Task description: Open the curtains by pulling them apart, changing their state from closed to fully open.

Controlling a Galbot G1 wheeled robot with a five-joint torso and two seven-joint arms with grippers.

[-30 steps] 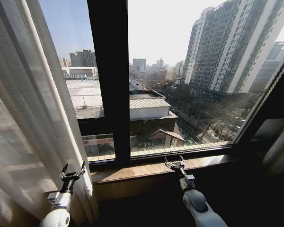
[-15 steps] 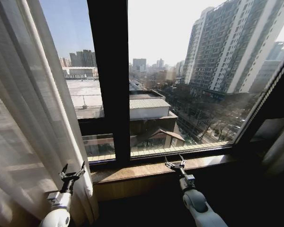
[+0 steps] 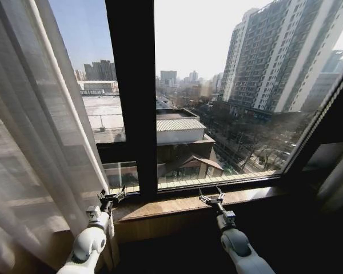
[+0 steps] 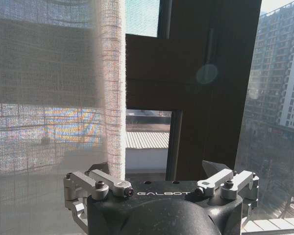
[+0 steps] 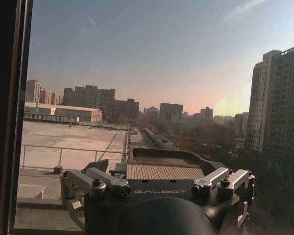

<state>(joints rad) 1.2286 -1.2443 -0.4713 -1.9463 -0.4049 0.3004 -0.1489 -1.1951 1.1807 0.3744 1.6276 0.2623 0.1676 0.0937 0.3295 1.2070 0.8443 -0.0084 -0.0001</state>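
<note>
Left pincer (image 3: 112, 197) spread wide, empty, beside sheer cream-white pleated curtain (image 3: 34, 142), dark window post (image 3: 131, 97) adjacent, right pincer (image 3: 211, 196) spread, empty, over wooden sill (image 3: 183, 204).

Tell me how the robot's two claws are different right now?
The left gripper sits right beside the edge of the sheer curtain, while the right gripper is out in front of bare window glass, away from any fabric. The left gripper sits by the dark window post; the right gripper hangs over the wooden sill further along. Both are open, hold nothing, and point toward the window.
</note>
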